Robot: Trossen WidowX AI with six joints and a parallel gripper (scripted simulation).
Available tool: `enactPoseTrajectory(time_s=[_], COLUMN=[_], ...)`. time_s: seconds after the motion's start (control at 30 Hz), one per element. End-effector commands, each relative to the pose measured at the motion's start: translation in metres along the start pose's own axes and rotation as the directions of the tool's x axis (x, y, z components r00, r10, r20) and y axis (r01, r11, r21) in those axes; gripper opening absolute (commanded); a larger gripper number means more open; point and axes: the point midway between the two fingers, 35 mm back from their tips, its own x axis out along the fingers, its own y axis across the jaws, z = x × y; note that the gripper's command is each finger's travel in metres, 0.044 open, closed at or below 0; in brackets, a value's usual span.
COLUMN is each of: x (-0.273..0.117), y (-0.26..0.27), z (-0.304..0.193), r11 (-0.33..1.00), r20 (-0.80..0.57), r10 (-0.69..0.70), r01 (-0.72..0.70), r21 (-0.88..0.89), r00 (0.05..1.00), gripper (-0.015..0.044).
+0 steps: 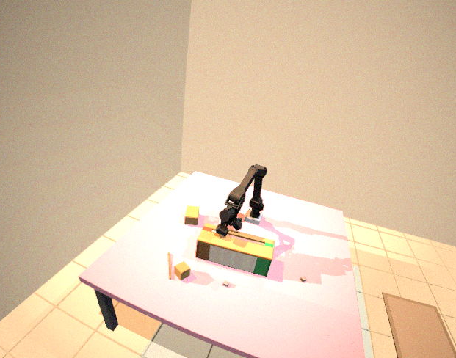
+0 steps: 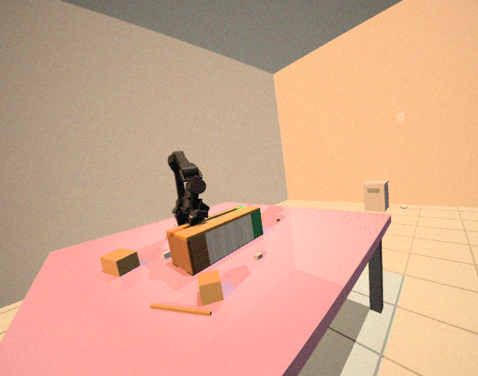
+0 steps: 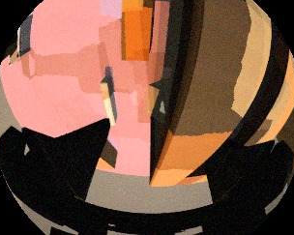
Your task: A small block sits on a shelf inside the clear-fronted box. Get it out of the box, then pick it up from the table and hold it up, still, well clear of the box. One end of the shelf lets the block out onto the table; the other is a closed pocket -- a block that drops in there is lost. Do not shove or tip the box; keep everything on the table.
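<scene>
A glossy pink desk [image 2: 295,259] stands on tan floor tiles [image 2: 441,259] between grey and peach walls. The orange clear-fronted box [image 1: 236,252] lies mid-desk. The jaws [image 1: 221,230] hang wide and empty over its orange end. The block's position cannot be told.

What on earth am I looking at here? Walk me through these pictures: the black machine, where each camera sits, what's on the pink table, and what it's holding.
The black machine is a jointed robot arm bolted to the pink table. One picture looks down from high up, one from the side at table level, and the round one from a camera on the arm's wrist. In the middle stands a long orange box with a grey front and a green end. Around it lie two orange cubes, a thin orange stick and two tiny pale bits. The fingers hang open over the box's top at its orange end, holding nothing.
</scene>
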Motion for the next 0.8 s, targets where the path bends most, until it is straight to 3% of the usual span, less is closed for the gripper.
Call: enactPoseTrajectory(time_s=[0.0,0.37,0.6,0.77], x=[0.003,0.004,-0.053,-0.055], y=[0.0,-0.001,0.0,0.001], z=[-0.004,-0.013,-0.031,-0.032], r11=[1.0,1.0,1.0,1.0], r20=[0.004,0.003,0.001,0.001], r10=[0.002,0.002,0.006,0.006], r01=[-0.002,-0.002,-0.006,-0.006], r21=[-0.003,-0.003,-0.001,-0.001], r00=[1.0,1.0,1.0,1.0], gripper=[0.04,0.04,0.04,0.04])
